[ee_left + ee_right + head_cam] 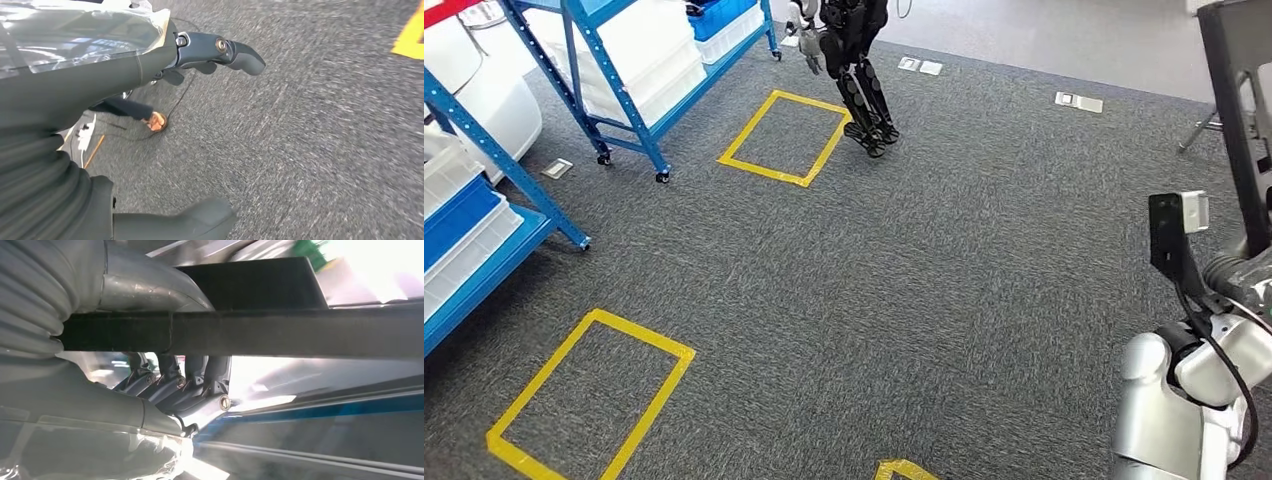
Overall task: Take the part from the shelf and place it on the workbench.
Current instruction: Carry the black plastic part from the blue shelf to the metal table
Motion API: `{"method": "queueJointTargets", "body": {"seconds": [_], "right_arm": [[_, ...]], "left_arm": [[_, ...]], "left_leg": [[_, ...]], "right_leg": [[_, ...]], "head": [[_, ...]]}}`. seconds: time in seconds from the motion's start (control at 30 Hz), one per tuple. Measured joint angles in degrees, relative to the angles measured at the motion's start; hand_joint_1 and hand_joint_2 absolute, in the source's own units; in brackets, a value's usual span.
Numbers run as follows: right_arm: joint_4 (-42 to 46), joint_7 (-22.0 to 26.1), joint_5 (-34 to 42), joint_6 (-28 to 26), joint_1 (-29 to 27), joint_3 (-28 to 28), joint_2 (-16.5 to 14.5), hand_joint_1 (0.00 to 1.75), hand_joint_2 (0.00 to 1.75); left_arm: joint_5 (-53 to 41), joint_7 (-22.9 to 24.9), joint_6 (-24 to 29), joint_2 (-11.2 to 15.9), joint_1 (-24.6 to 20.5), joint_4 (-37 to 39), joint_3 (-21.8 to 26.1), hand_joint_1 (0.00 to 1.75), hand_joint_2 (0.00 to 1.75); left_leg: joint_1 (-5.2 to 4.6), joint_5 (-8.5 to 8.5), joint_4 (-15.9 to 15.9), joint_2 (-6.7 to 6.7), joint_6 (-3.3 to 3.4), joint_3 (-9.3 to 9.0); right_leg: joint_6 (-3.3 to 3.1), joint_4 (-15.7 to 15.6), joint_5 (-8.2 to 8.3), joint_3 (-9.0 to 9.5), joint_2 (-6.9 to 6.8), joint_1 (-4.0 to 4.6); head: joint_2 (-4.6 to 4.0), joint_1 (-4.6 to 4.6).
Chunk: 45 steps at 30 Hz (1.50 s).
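The part is a black frame of flat bars. In the head view it (1236,110) rises along the right edge, above my silver right arm (1184,400). In the right wrist view one long black bar (280,332) of it crosses the picture, and my right hand (180,385) grips it with fingers curled around the bar. My left hand (215,55) hangs over the grey carpet; its fingers are stretched out, the thumb (195,220) is well apart from them, and it holds nothing.
Blue shelf racks with white bins stand at the left (464,230) and at the back left (634,70). Yellow tape squares (589,395) (784,135) mark the carpet. Another dark humanoid robot (859,70) stands at the far side. A person's foot (157,121) and a floor cable lie near my left hand.
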State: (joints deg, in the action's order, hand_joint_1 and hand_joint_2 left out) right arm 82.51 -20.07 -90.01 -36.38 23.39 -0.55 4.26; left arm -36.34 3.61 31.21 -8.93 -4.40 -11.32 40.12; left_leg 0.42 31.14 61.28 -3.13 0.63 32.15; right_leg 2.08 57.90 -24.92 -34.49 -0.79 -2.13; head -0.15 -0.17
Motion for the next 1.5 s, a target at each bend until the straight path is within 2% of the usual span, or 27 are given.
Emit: {"method": "queueJointTargets", "body": {"seconds": [0.07, 0.13, 0.2, 0.27, 0.3, 0.33, 0.4, 0.43, 0.5, 0.57, 0.63, 0.67, 0.7, 0.77, 0.8, 0.83, 0.93, 0.97, 1.03, 1.1, 1.13, 1.17, 1.2, 1.3, 1.37, 1.43, 1.5], "right_arm": [[-0.7, -6.2, 0.0, 0.5, 1.7, -4.1, 2.2, 1.75, 1.75], [-1.7, -10.6, 0.0, 0.8, 3.4, -8.9, 4.6, 1.75, 1.75], [-2.7, -13.1, 0.0, 0.9, 4.8, -12.9, 6.7, 1.75, 1.75], [-3.7, -14.3, 0.0, 0.6, 6.2, -15.8, 8.2, 1.75, 1.75], [-4.3, -14.5, 0.0, 0.4, 6.7, -17.1, 8.8, 1.75, 1.75], [-4.8, -14.7, 0.0, 0.2, 7.1, -18.1, 9.2, 1.75, 1.75], [-5.8, -15.1, 0.0, -0.1, 7.3, -19.6, 9.9, 1.75, 1.75], [-6.2, -15.4, 0.0, -0.1, 7.3, -20.1, 10.2, 1.75, 1.75], [-6.9, -16.3, 0.0, -0.1, 7.8, -21.2, 11.0, 1.75, 1.75], [-7.5, -17.6, 0.0, 0.1, 8.6, -22.8, 11.6, 1.75, 1.75], [-8.1, -18.4, 0.0, 0.2, 8.8, -24.4, 12.2, 1.75, 1.75], [-8.3, -18.6, 0.0, 0.3, 8.8, -24.9, 12.4, 1.75, 1.75], [-8.6, -18.7, 0.0, 0.5, 8.8, -25.3, 12.6, 1.75, 1.75], [-8.8, -19.0, 0.0, 0.9, 8.9, -26.1, 13.1, 1.75, 1.75], [-8.9, -19.1, 0.0, 1.1, 9.1, -26.4, 13.4, 1.75, 1.75], [-8.9, -19.1, 0.0, 1.4, 9.1, -26.7, 13.7, 1.75, 1.75], [-8.8, -19.2, 0.0, 1.9, 8.9, -27.0, 14.9, 1.75, 1.75], [-8.6, -19.2, 0.0, 1.8, 8.9, -27.0, 15.5, 1.75, 1.75], [-8.3, -19.2, 0.0, 1.6, 8.9, -26.7, 16.2, 1.75, 1.75], [-8.0, -19.2, 0.0, 1.4, 8.5, -26.5, 16.4, 1.75, 1.75], [-8.0, -19.2, 0.0, 1.3, 8.2, -26.4, 16.5, 1.75, 1.75], [-8.0, -19.2, 0.0, 1.1, 7.9, -26.3, 16.5, 1.75, 1.75], [-8.0, -19.2, 0.0, 1.0, 7.6, -26.1, 16.6, 1.75, 1.75], [-8.0, -19.2, 0.0, 0.4, 7.3, -25.9, 16.6, 1.75, 1.75], [-8.2, -19.2, 0.0, 0.1, 7.1, -25.9, 16.5, 1.75, 1.75], [-8.4, -19.2, 0.1, 0.0, 6.9, -25.8, 16.6, 1.75, 1.75], [-8.5, -19.2, 0.1, 0.0, 7.0, -25.6, 17.0, 1.75, 1.75]], "left_arm": [[-0.2, 0.5, 0.1, 0.0, 0.1, 0.0, 0.2, 0.0, 1.75], [-0.3, 0.8, 0.2, 0.0, 0.1, 0.0, 0.4, 0.0, 1.75], [-0.6, 0.9, 0.2, 0.0, 0.1, 0.0, 0.7, 0.0, 1.75], [-0.8, 1.0, 0.2, 0.1, 0.0, 0.0, 0.9, 0.0, 1.75], [-0.9, 1.0, 0.2, 0.3, 0.0, 0.0, 1.1, 0.0, 1.75], [-1.0, 1.0, 0.2, 0.4, -0.1, 0.0, 1.2, 0.0, 1.75], [-1.4, 1.2, 0.2, 0.6, -0.1, -0.1, 1.3, 0.0, 1.75], [-1.6, 1.4, 0.2, 0.6, -0.1, -0.2, 1.3, 0.0, 1.75], [-2.0, 1.6, 0.1, 0.4, -0.1, -0.2, 1.4, 0.0, 1.75], [-2.3, 1.6, -0.1, 0.2, 0.0, -0.2, 1.4, 0.0, 1.75], [-2.5, 1.6, -0.2, 0.0, 0.1, -0.2, 1.5, 0.0, 1.75], [-2.5, 1.6, -0.3, -0.1, 0.1, -0.2, 1.5, 0.0, 1.75], [-2.6, 1.5, -0.3, -0.1, 0.1, -0.2, 1.5, 0.0, 1.75], [-2.7, 1.2, -0.7, 0.1, 0.1, -0.2, 1.5, 0.0, 1.75], [-2.9, 1.0, -0.9, 0.3, 0.0, -0.2, 1.5, 0.0, 1.75], [-3.0, 0.7, -1.1, 0.4, 0.0, -0.3, 1.5, 0.0, 1.75], [-3.4, -0.1, -1.6, 0.3, -0.1, -0.3, 1.5, 0.0, 1.75], [-3.5, -0.3, -1.8, 0.3, -0.2, -0.3, 1.5, 0.0, 1.75], [-3.8, -0.8, -2.0, 0.2, -0.2, -0.3, 1.5, 0.0, 1.75], [-3.8, -1.1, -2.0, 0.1, -0.1, -0.3, 1.5, 0.0, 1.75], [-3.8, -1.2, -2.1, 0.1, 0.0, -0.3, 1.5, 0.0, 1.75], [-3.8, -1.2, -2.1, 0.1, 0.0, -0.3, 1.5, 0.0, 1.75], [-3.8, -1.2, -2.1, 0.1, 0.0, -0.3, 1.6, 0.0, 1.75], [-3.8, -0.9, -2.0, 0.3, 0.0, -0.3, 1.6, 0.0, 1.75], [-3.7, -0.4, -1.8, 0.5, 0.0, -0.3, 1.7, 0.0, 1.75], [-3.7, 0.2, -1.7, 0.6, -0.1, -0.3, 1.7, 0.0, 1.75], [-3.7, 0.7, -1.7, 0.4, -0.2, -0.3, 1.8, 0.0, 1.75]], "left_leg": [[0.1, 4.07, 7.9, 2.63, 0.06, 3.73], [-0.12, 5.41, 13.2, 3.2, 0.75, 6.65], [-0.91, 2.28, 10.1, 3.8, 2.16, 5.54], [-2.12, -2.2, 2.1, 6.38, 4.06, 1.86], [-2.51, -3.44, -0.9, 7.63, 4.77, 0.47], [-2.77, -3.95, -2.7, 8.53, 5.28, -0.29], [-2.86, -4.17, -4.1, 7.95, 5.7, -0.75], [-2.75, -4.75, -5.0, 7.23, 5.68, -1.18], [-2.34, -5.98, -7.3, 5.58, 5.46, -2.11], [-2.01, -6.38, -8.1, 3.73, 5.05, -2.42], [-1.69, -6.19, -8.1, 1.84, 4.57, -2.38], [-1.43, -5.99, -8.0, 0.99, 4.18, -2.38], [-1.08, -5.69, -7.6, 0.2, 3.64, -2.34], [-0.5, -4.53, -6.1, -1.2, 2.06, -1.9], [-0.34, -3.78, -5.1, -1.81, 1.31, -1.58], [-0.28, -3.15, -4.2, -2.29, 0.73, -1.33], [0.15, -2.23, -3.4, -3.27, -0.02, -1.31], [0.38, -1.44, -2.6, -2.56, -0.2, -1.12], [0.68, 1.92, 2.2, 0.37, -0.24, 0.79], [0.52, 5.72, 10.3, 2.58, 0.35, 4.61], [0.27, 6.43, 13.1, 2.99, 0.8, 6.22], [-0.11, 5.94, 14.0, 3.25, 1.39, 7.0], [-0.61, 4.27, 12.4, 3.57, 2.06, 6.63], [-2.09, -2.04, 1.1, 7.1, 4.37, 1.95], [-2.53, -3.04, -2.1, 8.55, 5.13, 0.46], [-2.61, -3.61, -3.3, 7.28, 5.37, -0.18], [-2.42, -4.82, -5.4, 5.67, 5.35, -1.22]], "right_leg": [[-0.62, 0.0, 0.31, -0.44, 1.4, 0.29], [-1.05, 0.0, 0.59, -0.81, 3.11, 0.79], [-1.33, 0.0, 0.79, -0.89, 4.76, 1.16], [-1.44, 0.0, 1.02, -0.92, 6.1, 1.28], [-1.38, 0.0, 1.17, -1.05, 6.69, 1.22], [-1.18, -0.1, 1.36, -1.23, 7.27, 1.13], [-0.46, -0.6, 1.96, -1.55, 8.58, 0.93], [-0.25, -0.7, 2.12, -1.77, 8.34, 1.0], [-0.28, 1.5, 0.96, -3.27, 5.75, 1.39], [-0.34, 8.2, -2.02, -6.62, 2.65, 1.31], [0.52, 13.8, -3.76, -9.25, 1.6, 0.55], [1.32, 13.8, -3.49, -9.15, 1.24, 0.04], [2.36, 11.5, -2.42, -7.81, 0.72, -0.5], [4.37, 4.1, 0.07, -3.54, -1.42, -1.23], [4.56, 1.6, 0.73, -2.12, -2.06, -1.34], [4.27, 0.7, 0.82, -1.53, -2.34, -1.26], [2.3, 1.5, 0.36, -2.08, -0.65, -0.75], [1.91, 1.6, 0.37, -2.16, -0.09, -0.65], [1.42, 1.5, 0.47, -2.23, 1.03, -0.41], [1.08, 1.6, 0.52, -2.29, 2.26, 0.16], [0.91, 1.6, 0.54, -2.3, 2.95, 0.47], [0.75, 1.6, 0.57, -2.31, 3.71, 0.76], [0.62, 1.6, 0.62, -2.3, 4.5, 0.94], [0.33, 1.4, 0.89, -2.3, 6.74, 0.95], [0.48, 1.3, 1.17, -2.46, 8.06, 0.56], [0.94, 0.9, 1.64, -2.67, 9.08, 0.36], [0.86, 1.9, 0.98, -3.53, 6.53, 0.75]], "head": [[0.0, -0.1], [0.0, -0.15], [0.0, -0.14], [0.0, -0.1], [0.0, -0.11], [0.0, -0.11], [0.0, -0.17], [0.0, -0.16], [0.0, 0.0], [0.0, 0.2], [0.0, 0.25], [0.0, 0.23], [0.0, 0.22], [0.0, 0.3], [0.0, 0.31], [0.0, 0.25], [0.0, -0.2], [0.0, -0.32], [0.0, -0.58], [0.0, -0.76], [0.0, -0.8], [0.0, -0.81], [0.0, -0.78], [0.0, -0.72], [0.0, -0.81], [0.0, -0.95], [0.0, -0.83]]}}
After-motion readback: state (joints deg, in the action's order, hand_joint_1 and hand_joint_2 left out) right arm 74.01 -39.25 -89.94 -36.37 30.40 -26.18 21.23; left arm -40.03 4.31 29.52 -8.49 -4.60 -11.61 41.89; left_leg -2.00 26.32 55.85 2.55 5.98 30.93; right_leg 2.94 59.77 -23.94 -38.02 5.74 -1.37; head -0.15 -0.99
